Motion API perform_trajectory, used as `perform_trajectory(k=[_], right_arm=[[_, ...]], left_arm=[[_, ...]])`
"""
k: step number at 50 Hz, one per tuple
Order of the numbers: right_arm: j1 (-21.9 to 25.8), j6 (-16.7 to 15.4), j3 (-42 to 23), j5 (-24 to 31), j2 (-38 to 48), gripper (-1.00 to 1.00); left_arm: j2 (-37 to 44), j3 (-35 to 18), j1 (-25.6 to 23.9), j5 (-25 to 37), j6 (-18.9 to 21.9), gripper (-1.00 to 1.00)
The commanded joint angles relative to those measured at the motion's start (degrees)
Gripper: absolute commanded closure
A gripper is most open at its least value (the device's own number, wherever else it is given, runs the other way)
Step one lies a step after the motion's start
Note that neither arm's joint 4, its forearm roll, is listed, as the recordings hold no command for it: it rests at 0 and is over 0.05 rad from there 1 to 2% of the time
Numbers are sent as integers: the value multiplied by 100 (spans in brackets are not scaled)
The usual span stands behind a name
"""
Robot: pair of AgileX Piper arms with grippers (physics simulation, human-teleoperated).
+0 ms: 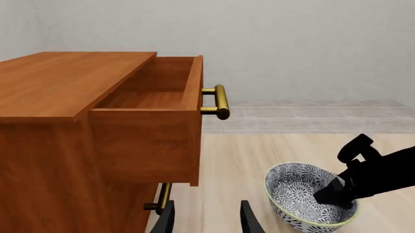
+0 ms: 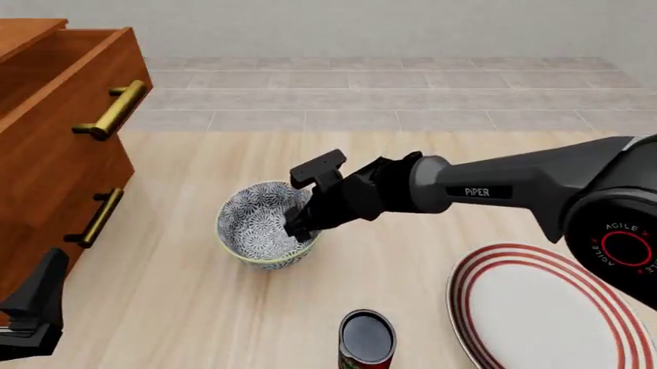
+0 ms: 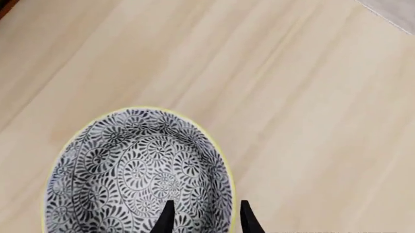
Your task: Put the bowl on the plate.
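The bowl [image 2: 257, 229], patterned grey and white with a pale green rim, stands on the wooden table left of centre. My right gripper [image 2: 301, 226] reaches in from the right and is open. In the right wrist view one finger [image 3: 167, 216] is inside the bowl [image 3: 129, 170] and the other finger [image 3: 247, 216] is outside, so they straddle its rim. The plate [image 2: 544, 311], white with red rings, lies at the near right, partly cut off. My left gripper [image 1: 206, 221] is open and holds nothing, low at the near left [image 2: 36, 300], in front of the cabinet.
A wooden cabinet [image 2: 51, 146] with brass handles stands at the left, its top drawer [image 1: 152, 111] pulled out. A small dark can [image 2: 367, 338] stands near the front edge between bowl and plate. The right arm [image 1: 376, 172] crosses the left wrist view above the bowl [image 1: 295, 191].
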Motion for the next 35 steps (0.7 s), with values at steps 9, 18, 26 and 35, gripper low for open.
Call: perform_trajectory(k=[9,18,26,35], right_arm=[[17,5,111,-100,15,100],[17,-36,60,-58,6,100],[7,-39,31,2,-133,100],[4,-41,-59,103,-382,100]], left_arm=[[0,0,0,0,0,-100],[0,0,0,0,0,-100],[0,0,0,0,0,-100],[0,0,0,0,0,-100]])
